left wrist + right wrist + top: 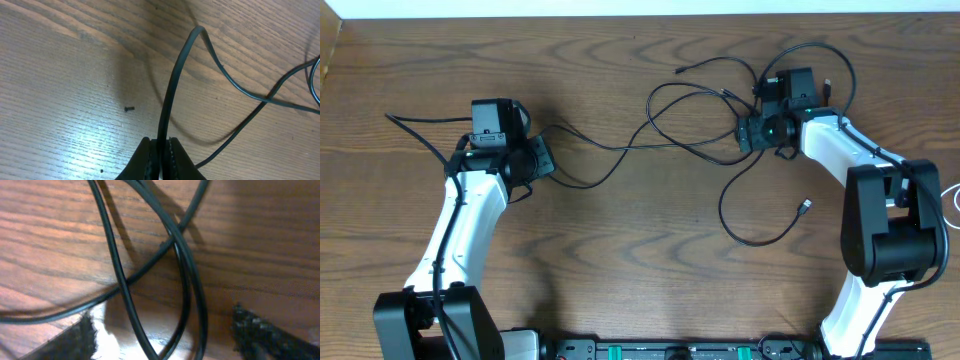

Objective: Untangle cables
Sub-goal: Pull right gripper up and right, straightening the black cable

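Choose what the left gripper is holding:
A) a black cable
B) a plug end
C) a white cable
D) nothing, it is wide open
A: in the left wrist view, the left gripper is shut on a black cable, which arches up out of it over the table.

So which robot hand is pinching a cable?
The left gripper: it is squeezed shut on a black cable. The right gripper is open, with loose cable loops lying between its fingers, not pinched.
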